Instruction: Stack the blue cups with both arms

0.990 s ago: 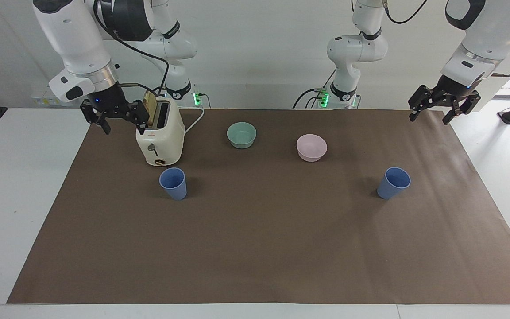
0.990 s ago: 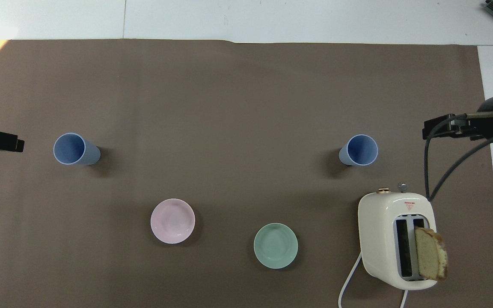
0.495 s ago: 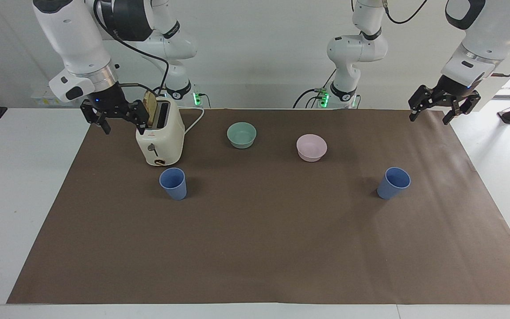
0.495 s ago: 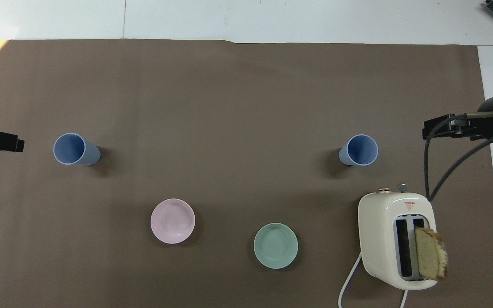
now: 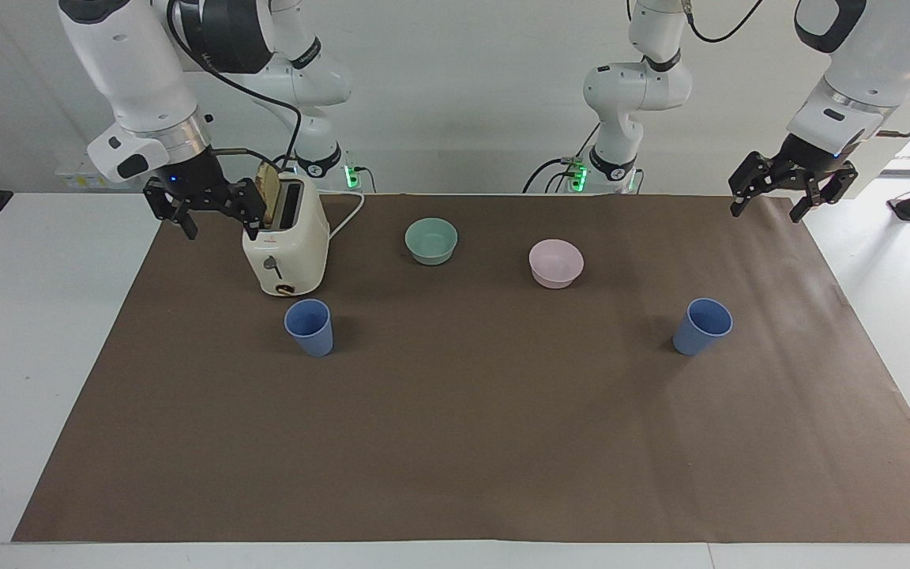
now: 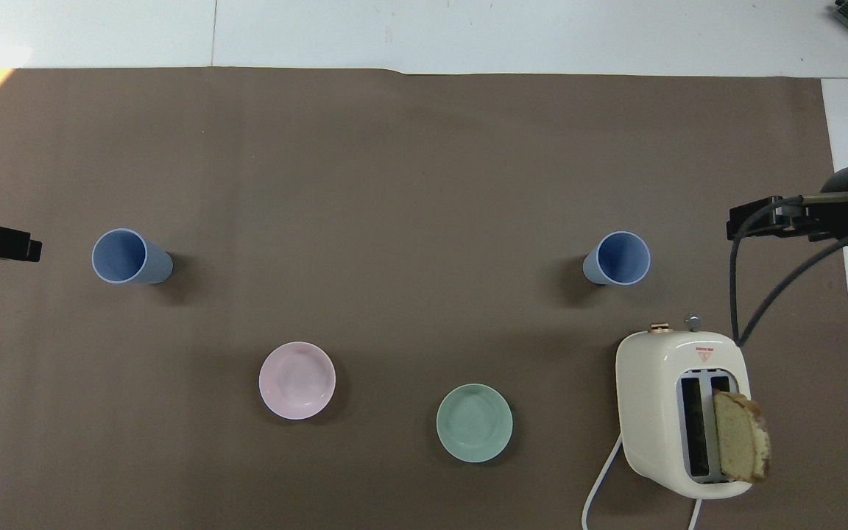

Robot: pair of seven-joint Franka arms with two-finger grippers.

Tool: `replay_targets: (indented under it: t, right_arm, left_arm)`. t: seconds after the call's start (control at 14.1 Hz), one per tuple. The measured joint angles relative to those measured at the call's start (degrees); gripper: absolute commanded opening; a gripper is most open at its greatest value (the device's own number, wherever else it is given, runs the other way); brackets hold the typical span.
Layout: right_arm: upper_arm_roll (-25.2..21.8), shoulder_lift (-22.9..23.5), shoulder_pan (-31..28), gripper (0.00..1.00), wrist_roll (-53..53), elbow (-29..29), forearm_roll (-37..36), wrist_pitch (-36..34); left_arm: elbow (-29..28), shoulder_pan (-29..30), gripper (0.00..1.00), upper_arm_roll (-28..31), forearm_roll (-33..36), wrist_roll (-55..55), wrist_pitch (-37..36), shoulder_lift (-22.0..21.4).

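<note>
Right gripper (image 5: 209,211) raised over mat edge beside toaster (image 5: 285,245), fingers spread, holding nothing. Left gripper (image 5: 790,192) raised over mat corner at left arm's end, fingers spread, holding nothing. Bread slice (image 6: 740,446) upright in toaster slot. Teal bowl (image 5: 431,240) and pink bowl (image 5: 555,262) between arms. Farther out: blue cup (image 5: 310,327) upright just in front of toaster; second blue cup (image 5: 701,325) upright toward left arm's end, well apart.
</note>
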Motion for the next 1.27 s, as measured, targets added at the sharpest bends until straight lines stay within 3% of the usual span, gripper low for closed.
replay_targets:
  t: [1.27]
  right_arm:
    - [0.0, 0.0, -0.01, 1.0, 0.0, 0.0, 0.0, 0.0]
  left_arm:
    - [-0.55, 0.0, 1.0, 0.14, 0.0, 1.22, 2.56, 0.64]
